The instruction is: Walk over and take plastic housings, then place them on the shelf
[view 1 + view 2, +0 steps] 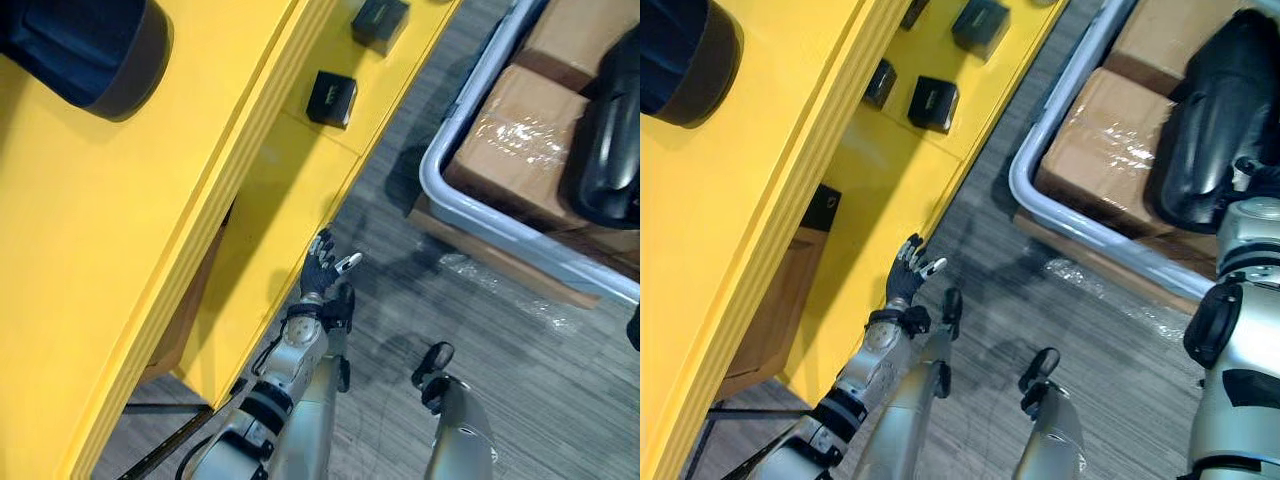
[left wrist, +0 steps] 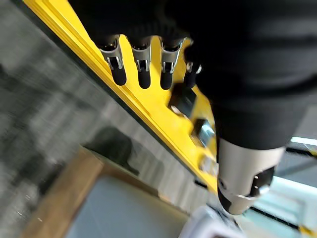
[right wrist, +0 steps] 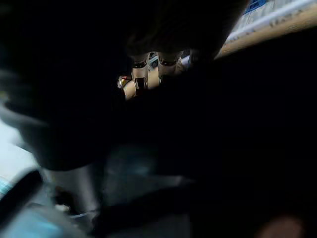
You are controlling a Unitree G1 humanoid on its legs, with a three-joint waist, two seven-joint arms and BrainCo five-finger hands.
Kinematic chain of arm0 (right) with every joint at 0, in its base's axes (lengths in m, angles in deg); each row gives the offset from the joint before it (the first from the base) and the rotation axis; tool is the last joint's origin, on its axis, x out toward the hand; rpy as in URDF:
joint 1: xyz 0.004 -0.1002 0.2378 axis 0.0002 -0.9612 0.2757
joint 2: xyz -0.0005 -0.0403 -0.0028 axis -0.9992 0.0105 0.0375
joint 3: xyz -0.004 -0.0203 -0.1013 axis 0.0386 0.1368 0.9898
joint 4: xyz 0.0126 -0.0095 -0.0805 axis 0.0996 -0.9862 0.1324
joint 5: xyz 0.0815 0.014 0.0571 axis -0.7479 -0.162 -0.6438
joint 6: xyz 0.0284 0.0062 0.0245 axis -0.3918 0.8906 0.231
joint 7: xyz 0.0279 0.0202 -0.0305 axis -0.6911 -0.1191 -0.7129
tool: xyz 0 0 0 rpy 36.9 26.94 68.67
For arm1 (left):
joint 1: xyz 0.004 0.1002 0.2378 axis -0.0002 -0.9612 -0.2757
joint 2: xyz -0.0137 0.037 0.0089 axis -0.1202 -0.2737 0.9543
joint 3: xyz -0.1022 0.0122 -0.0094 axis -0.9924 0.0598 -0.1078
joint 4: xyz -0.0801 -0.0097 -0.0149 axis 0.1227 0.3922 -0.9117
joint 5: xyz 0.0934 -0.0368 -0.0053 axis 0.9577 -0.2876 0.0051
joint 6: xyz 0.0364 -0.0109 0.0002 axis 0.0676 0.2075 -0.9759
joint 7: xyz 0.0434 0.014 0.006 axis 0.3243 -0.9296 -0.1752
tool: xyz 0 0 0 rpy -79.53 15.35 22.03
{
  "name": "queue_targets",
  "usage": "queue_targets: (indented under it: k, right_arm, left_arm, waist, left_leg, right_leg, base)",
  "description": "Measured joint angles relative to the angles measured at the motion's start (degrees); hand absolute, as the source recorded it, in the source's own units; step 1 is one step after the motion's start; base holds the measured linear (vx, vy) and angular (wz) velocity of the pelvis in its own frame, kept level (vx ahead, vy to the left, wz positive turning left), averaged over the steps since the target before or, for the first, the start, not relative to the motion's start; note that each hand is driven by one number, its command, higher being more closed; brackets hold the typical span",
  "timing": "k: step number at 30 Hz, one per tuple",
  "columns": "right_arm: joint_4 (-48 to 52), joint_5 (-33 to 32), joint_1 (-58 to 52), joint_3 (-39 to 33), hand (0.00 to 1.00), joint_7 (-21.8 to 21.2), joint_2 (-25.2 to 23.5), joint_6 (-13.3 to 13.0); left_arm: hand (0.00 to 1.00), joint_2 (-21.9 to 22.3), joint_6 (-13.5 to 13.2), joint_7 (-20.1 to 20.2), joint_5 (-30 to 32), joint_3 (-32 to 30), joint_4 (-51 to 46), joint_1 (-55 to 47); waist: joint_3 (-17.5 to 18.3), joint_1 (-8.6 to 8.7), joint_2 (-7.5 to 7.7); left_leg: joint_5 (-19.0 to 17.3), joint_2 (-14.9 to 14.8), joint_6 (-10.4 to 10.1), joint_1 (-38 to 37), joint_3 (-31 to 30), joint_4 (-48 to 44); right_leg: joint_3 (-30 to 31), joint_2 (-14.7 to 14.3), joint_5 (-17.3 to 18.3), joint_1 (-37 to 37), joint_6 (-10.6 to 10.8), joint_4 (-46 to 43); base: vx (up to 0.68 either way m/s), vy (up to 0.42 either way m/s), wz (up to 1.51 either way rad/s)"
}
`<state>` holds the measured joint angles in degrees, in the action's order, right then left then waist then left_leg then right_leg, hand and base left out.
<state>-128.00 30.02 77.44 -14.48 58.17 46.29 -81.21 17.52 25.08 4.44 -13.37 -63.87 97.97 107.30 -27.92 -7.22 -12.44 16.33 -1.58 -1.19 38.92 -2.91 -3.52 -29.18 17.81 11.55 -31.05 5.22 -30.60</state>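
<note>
The left robot hand is nearest, raised on its arm just beside the outer edge of the yellow shelf, over the grey plank-patterned floor. It is empty. Its wrist view shows the dark-tipped fingers held straight in a row, and the thumb stands apart from them. They are close to the shelf edge, though I cannot tell whether they touch it.

Further along, on a lower yellow level, sit several small black boxes, spaced apart and upright. One is near the edge, another is beyond it, and a third is tucked back under the upper board.

Across the strip of floor, well apart from the shelf, stands a cart with a pale grey rounded rim. It holds cardboard boxes wrapped in clear film.

The black plastic housing — a large, glossy, rounded shell — lies on top of those boxes. The right arm reaches up to it from the right side. In its own wrist view the right robot hand shows a few fingers against a dark mass that hides the rest. I cannot tell whether those fingers are closed round the housing or only rest against it.
</note>
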Motion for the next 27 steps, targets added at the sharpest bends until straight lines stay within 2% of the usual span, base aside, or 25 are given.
queue_targets:
  k: [3,5,9,15,20,23,26,27]
  right_arm:
    - [1.4,0.0,-2.3,4.6,1.0,0.0,3.1,0.2]
    - [3.9,0.0,-4.0,8.1,1.0,-0.3,4.4,0.2]
    - [6.9,0.1,-5.9,9.8,1.0,-2.1,4.5,0.3]
    - [7.3,0.2,-8.3,8.3,1.0,-6.1,1.2,2.0]
    - [9.5,0.5,-10.1,7.5,1.0,-6.4,-3.5,2.9]
    - [15.4,3.4,-11.3,9.5,1.0,-5.6,-8.6,3.4]
    - [25.0,9.8,-12.6,9.9,1.0,-3.8,-13.7,3.4]
    - [26.7,10.9,-12.8,10.5,1.0,-3.6,-13.9,3.4]
  left_arm:
    - [0.0,0.1,0.0,0.4,-0.8,-1.4,-2.4,-1.9]
    - [0.0,0.6,0.0,0.6,-2.0,-3.2,-3.7,-2.8]
    - [0.0,1.2,0.0,1.1,-2.5,-6.3,-5.8,-3.9]
    - [0.0,1.3,0.2,1.7,-2.9,-7.5,-6.9,-3.8]
    - [0.0,1.0,0.3,1.9,-2.9,-8.5,-7.8,-3.6]
    - [0.0,-0.6,0.3,2.0,-3.2,-8.5,-7.8,-3.6]
    - [0.0,-3.6,0.2,2.8,-7.9,-8.4,-7.9,-3.6]
    - [0.0,-3.9,0.2,2.9,-8.6,-8.3,-7.9,-3.4]
  waist:
    - [0.0,-0.84,-0.01]
    - [0.0,-0.77,-0.01]
    - [0.0,-0.43,0.0]
    - [0.1,0.05,0.12]
    - [0.2,1.07,0.66]
    - [0.2,2.52,1.78]
    - [0.1,3.52,4.75]
    - [0.2,3.73,5.15]
  left_leg:
    - [-0.3,0.4,-0.3,1.5,-0.3,-0.4]
    - [-0.3,0.6,-0.4,2.3,-0.2,-0.7]
    - [-0.3,0.3,-0.4,2.3,-0.1,-1.0]
    - [-0.5,-0.2,-0.6,0.2,-0.3,-2.1]
    - [-0.7,-0.8,-0.8,-4.4,-0.3,-1.8]
    - [-1.0,-2.0,-1.2,-7.5,0.0,-1.7]
    - [-1.4,-3.7,-1.7,-12.9,2.0,-0.4]
    - [-1.4,-3.9,-1.8,-13.9,2.3,-0.2]
  right_leg:
    - [-0.4,0.9,1.2,-1.5,-0.1,-1.3]
    - [-0.4,1.2,1.9,-2.4,-0.2,-2.0]
    - [-0.4,1.2,1.9,-2.6,-0.3,-2.3]
    - [-1.3,1.0,2.0,0.3,-0.5,-3.0]
    - [-1.3,-0.3,2.0,5.3,-0.5,-1.1]
    - [-1.2,-2.3,1.2,9.2,-0.9,2.2]
    - [0.7,-4.1,0.3,13.3,-1.2,4.8]
    - [1.0,-4.4,0.2,14.2,-1.3,5.2]
  base:
    - [-0.01,-0.096,0.14]
    - [-0.01,-0.106,-0.01]
    - [-0.01,-0.114,-0.03]
    - [-0.01,-0.135,0.03]
    - [-0.04,-0.155,-0.04]
    - [-0.04,-0.157,-0.17]
    - [-0.01,-0.123,-0.35]
    - [-0.01,-0.142,-0.39]
